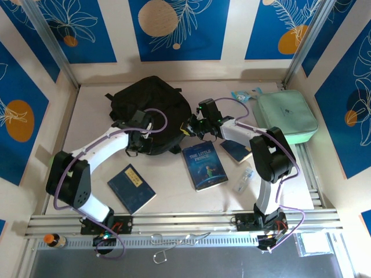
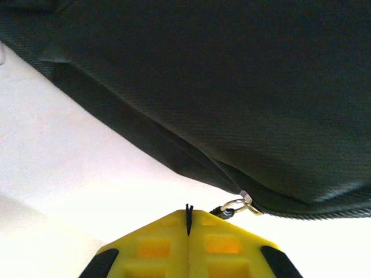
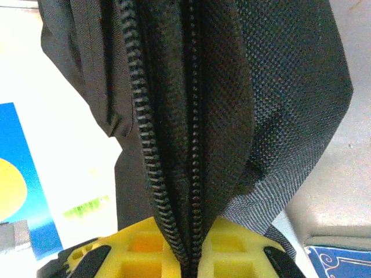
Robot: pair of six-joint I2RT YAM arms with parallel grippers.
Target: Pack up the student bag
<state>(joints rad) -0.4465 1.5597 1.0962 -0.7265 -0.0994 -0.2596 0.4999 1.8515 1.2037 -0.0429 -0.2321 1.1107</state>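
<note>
Student bag gripped at two points

Lying rear-centre on the surface. Left claw pressed together on the zipper pull; right claw pinching the zippered seam. The Little Prince book just beside; mint-green case well apart.

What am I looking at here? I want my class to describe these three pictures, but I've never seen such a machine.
Two robot arms are bolted at the near edge of a table. The overhead picture shows both reaching to the student bag. Beside it lie three books, a mint-green case and a small clear object. The other two pictures come from cameras on the wrists. The left gripper is shut on the zip pull, and the right gripper pinches the bag's zipped edge.
</note>
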